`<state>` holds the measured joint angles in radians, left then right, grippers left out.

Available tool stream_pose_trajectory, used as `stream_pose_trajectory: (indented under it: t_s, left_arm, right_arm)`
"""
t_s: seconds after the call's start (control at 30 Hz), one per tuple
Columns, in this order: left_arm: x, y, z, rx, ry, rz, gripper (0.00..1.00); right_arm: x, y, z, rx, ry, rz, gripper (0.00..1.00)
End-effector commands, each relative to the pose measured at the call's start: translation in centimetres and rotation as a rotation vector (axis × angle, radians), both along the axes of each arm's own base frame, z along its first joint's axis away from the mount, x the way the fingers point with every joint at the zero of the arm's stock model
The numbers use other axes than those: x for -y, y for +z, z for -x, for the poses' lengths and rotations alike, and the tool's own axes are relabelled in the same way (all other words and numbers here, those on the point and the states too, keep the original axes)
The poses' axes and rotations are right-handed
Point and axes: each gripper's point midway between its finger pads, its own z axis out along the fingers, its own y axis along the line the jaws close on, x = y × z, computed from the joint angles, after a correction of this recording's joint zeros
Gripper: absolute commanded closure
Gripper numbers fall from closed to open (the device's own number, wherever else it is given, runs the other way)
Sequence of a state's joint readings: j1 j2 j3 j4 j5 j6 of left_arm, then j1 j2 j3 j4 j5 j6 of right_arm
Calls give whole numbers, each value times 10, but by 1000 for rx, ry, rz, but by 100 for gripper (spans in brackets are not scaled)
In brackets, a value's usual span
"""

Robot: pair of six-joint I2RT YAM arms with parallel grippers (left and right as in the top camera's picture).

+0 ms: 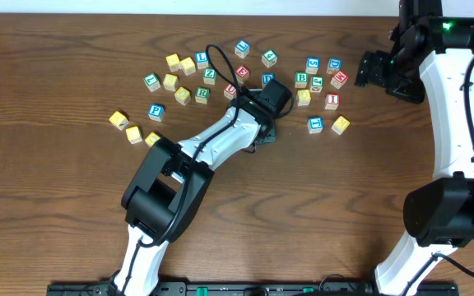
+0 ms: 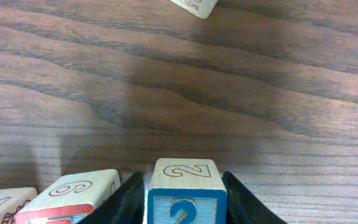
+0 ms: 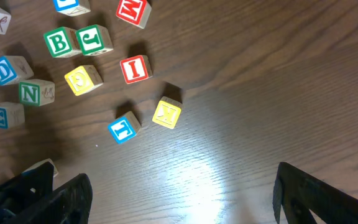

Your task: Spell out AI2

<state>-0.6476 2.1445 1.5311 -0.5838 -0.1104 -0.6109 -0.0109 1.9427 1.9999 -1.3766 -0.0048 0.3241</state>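
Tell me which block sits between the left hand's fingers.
The blue-framed 2 block, flanked by the left hand's fingers; the red-framed block beside it lies outside them.

2-cube (image 2: 186, 186) w/ blue 2 — I-cube (image 3: 135, 69) red I.

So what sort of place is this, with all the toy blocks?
Probably a robotics lab or test bench: a left arm and a right arm stand at a wooden table strewn with alphabet cubes, and the left pincer opens around the 2 cube.
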Motion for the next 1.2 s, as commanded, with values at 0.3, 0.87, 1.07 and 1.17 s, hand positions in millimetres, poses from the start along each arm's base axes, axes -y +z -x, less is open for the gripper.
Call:
stream_pose_trajectory:
  t_s: [0.3, 0.87, 1.07, 1.17]
  left_arm:
    - [7, 6, 9, -38, -6, 55, 56]
    - [-26, 153, 14, 162, -83, 132, 56]
    - [-100, 172, 20, 110, 63, 89, 69]
    - [-135, 166, 22, 58, 144, 59, 81]
  right_arm:
    - [-1, -2, -2, 0, 15, 8, 10]
    - [-21, -1, -3, 6, 81, -71, 15]
    - [-57, -4, -11, 44, 180, -90, 39]
    - [-77, -13, -14, 56, 225, -92, 54]
